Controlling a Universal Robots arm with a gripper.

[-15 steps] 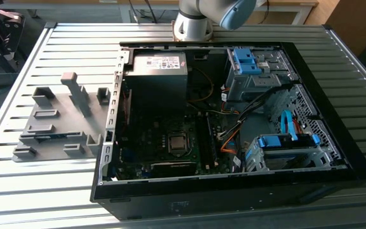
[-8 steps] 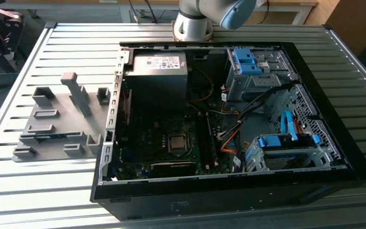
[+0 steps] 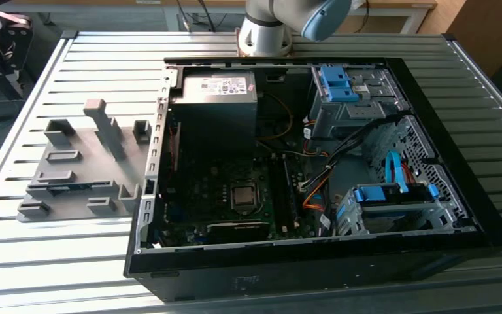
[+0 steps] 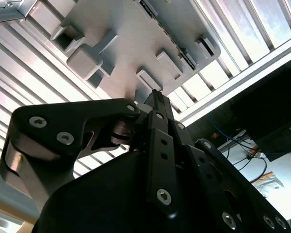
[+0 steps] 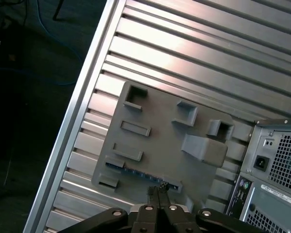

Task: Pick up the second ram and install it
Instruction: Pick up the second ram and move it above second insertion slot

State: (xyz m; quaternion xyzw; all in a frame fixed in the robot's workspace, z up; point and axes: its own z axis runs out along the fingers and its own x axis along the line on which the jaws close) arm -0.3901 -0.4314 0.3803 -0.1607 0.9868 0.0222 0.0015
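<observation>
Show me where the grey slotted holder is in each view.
Exterior view: grey slotted holder on the slatted table, at the exterior view's left of the computer case.
First wrist view: beyond the gripper, beside the case's rear.
Second wrist view: beyond the gripper, on the slats.
Shared landmark: the slatted table.

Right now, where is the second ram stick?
The second ram lies in a slot of the grey holder at the exterior view's left, beside the computer case; the gripper is well away from it.
</observation>
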